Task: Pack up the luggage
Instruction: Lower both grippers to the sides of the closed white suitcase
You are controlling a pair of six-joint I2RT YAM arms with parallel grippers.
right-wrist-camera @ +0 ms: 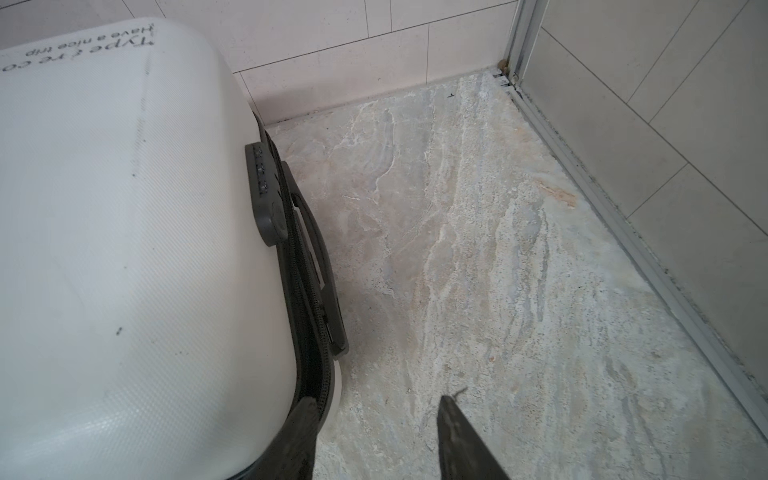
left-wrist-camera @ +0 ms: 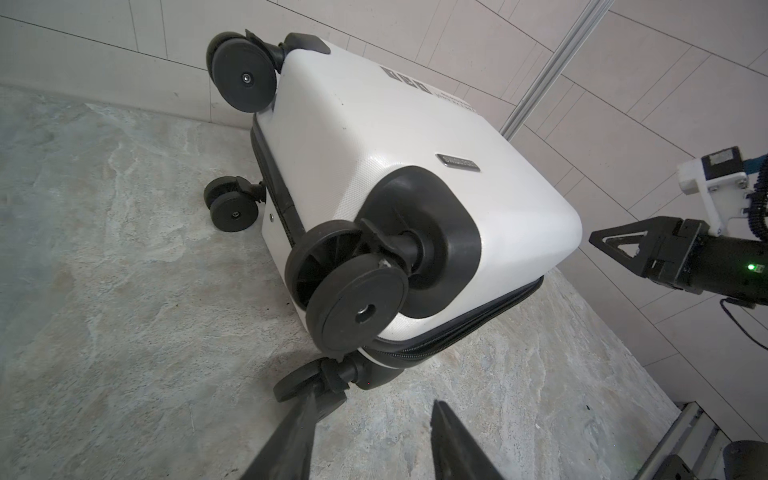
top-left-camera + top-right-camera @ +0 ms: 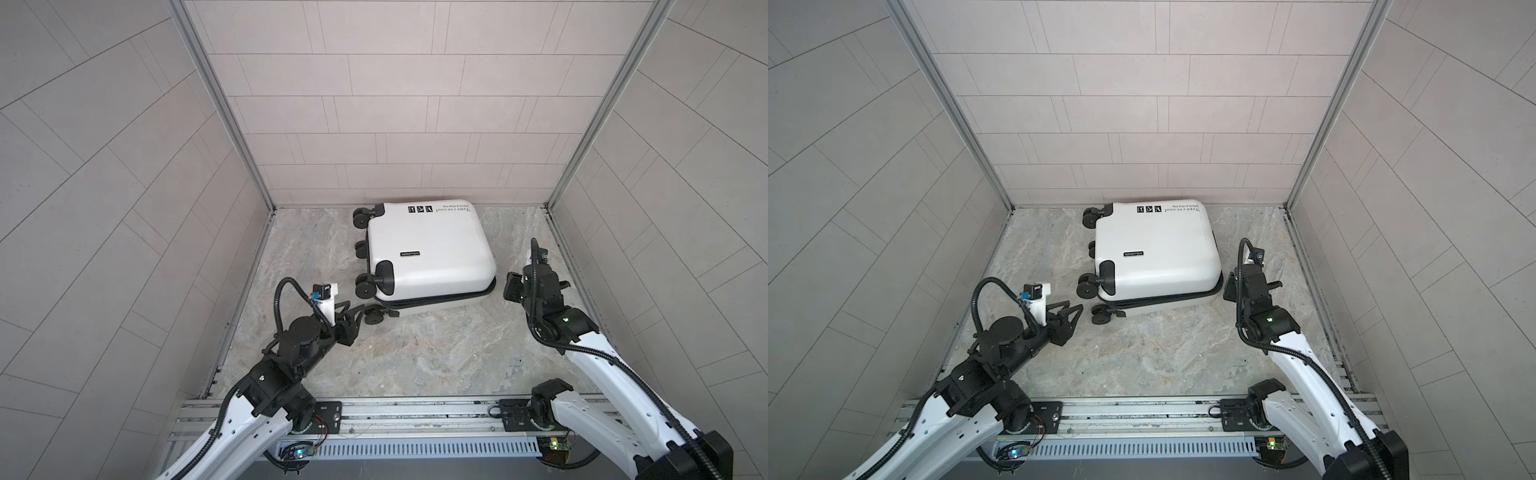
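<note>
Seemingly late-stage: luggage [image 3: 428, 249] lay closed at centre frame, zipping unconfirmed; my left gripper [image 2: 372, 401] and right gripper [image 1: 376, 401] stood parted, empty.

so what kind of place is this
Probably a robot test cell dressed as a room: tiled wall panels in aluminium posts, a marbled floor under the luggage, and a metal rail carrying the left arm and right arm.

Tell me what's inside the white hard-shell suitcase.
Nothing inside shows: the small white hard-shell suitcase lies flat on the stone-patterned floor with both shells together, only the black zipper seam visible between them. Its contents are covered.
</note>
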